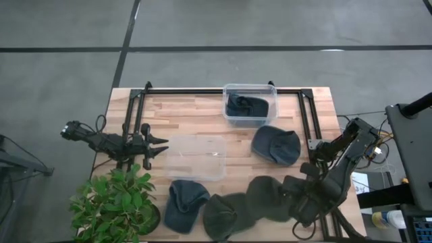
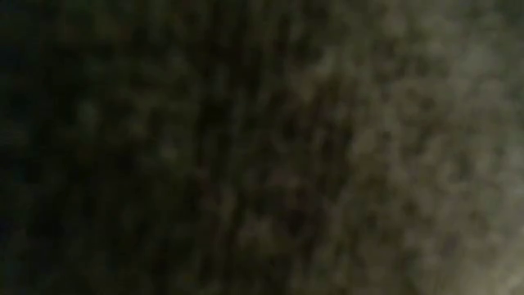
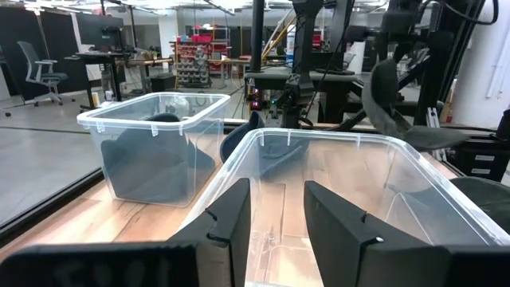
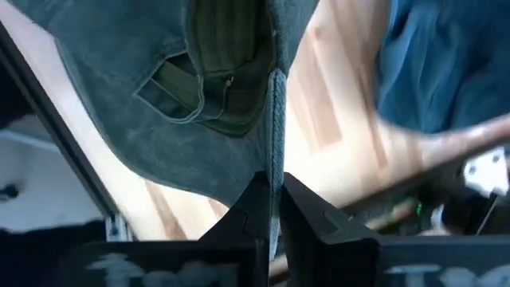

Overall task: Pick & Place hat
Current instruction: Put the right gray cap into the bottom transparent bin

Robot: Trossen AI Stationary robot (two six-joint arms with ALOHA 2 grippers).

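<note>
Our right pincer [image 4: 273,209] is clenched on the edge of a dark green hat [image 1: 270,197] at the counter's [image 1: 196,115] near right corner. We lift straight and slowly so the cloth holds. The hat hangs limp, its fold running away from the fingers; which way its brim points we cannot tell. Our left pincer [image 3: 275,219] waits released at the left edge, facing an empty clear bin [image 1: 196,157].
</note>
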